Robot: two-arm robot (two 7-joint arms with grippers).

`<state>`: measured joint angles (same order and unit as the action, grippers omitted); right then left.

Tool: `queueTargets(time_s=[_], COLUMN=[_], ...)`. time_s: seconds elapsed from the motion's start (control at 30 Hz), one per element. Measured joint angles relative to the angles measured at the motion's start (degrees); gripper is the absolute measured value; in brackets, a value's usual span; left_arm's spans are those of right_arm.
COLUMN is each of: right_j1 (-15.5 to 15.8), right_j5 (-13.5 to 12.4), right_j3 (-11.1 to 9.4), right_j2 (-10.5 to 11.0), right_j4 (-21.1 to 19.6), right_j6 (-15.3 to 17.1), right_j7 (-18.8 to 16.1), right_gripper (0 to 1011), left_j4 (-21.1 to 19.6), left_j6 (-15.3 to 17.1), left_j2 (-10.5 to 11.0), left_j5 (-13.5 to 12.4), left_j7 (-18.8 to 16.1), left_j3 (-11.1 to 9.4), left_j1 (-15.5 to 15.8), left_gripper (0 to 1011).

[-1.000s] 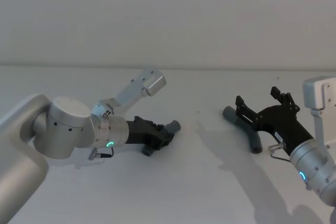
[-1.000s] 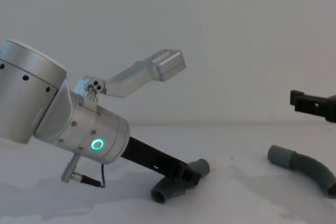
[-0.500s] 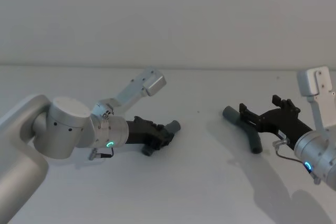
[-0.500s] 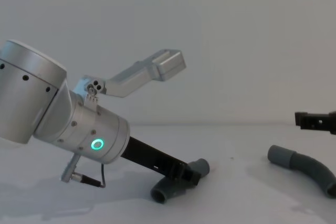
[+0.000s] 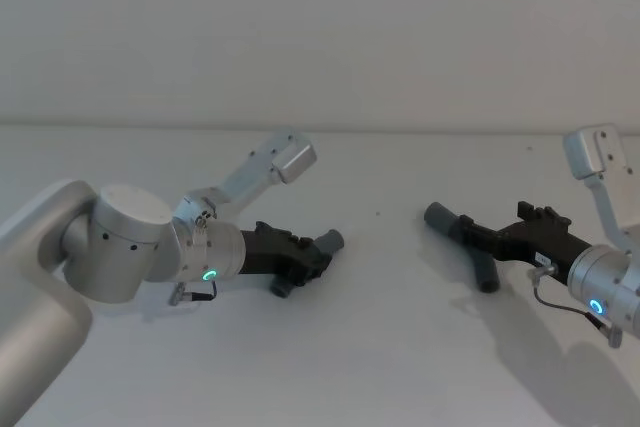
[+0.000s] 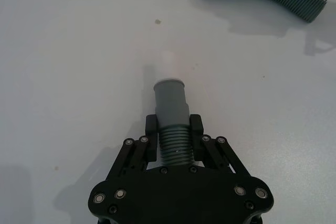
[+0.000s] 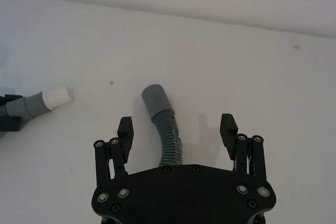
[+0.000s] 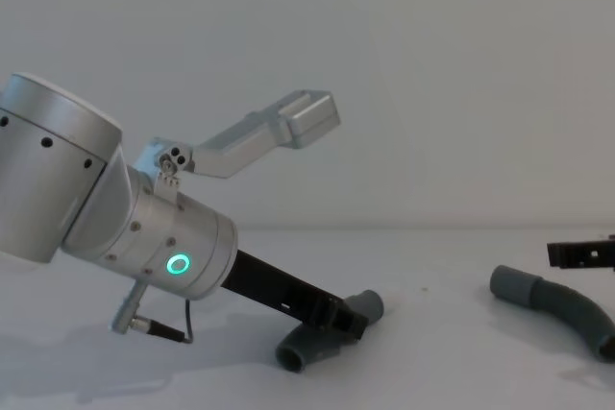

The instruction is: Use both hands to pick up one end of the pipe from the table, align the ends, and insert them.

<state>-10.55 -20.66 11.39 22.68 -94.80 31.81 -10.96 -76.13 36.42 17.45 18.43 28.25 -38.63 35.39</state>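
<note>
Your left pincer [image 6: 174, 125] is pinching the left hose [image 6: 171, 103] by its ribs, low on the surface [image 6: 73, 51], with its white tip [image 6: 172, 62] projecting ahead. Your right pincer [image 7: 177, 126] is hanging spread astride the right hose [image 7: 157, 100], which is lying on the surface well apart from the left one.

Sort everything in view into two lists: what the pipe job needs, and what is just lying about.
Needed for the job:
left pipe piece, white-tipped, clamped in the left tool
right pipe piece, lying on the table
right tool, open, astride that piece

Just there:
small dark speck on the table
plain wall behind
</note>
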Motion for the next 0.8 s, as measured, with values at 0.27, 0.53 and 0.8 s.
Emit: queueTargets(time_s=[0.27, 0.53, 0.8], right_j1=[-1.46, -2.22, -2.76], right_j5=[-0.54, -0.67, -0.56], right_j3=[0.34, 0.90, 1.77], right_j2=[0.50, 0.71, 0.62], right_j4=[2.41, 3.71, 4.79], right_j6=[1.22, 1.48, 1.49], right_j7=[-1.53, -2.45, -3.04], right_gripper=[1000, 1000, 1000], left_j4=[-0.01, 0.00, 0.00], left_j6=[0.00, 0.00, 0.00], left_j2=[0.00, 0.00, 0.00], left_j5=[0.00, 0.00, 0.00], left_j7=[0.00, 0.00, 0.00], left_j3=[0.00, 0.00, 0.00], left_j1=[0.00, 0.00, 0.00], left_gripper=[345, 345, 345])
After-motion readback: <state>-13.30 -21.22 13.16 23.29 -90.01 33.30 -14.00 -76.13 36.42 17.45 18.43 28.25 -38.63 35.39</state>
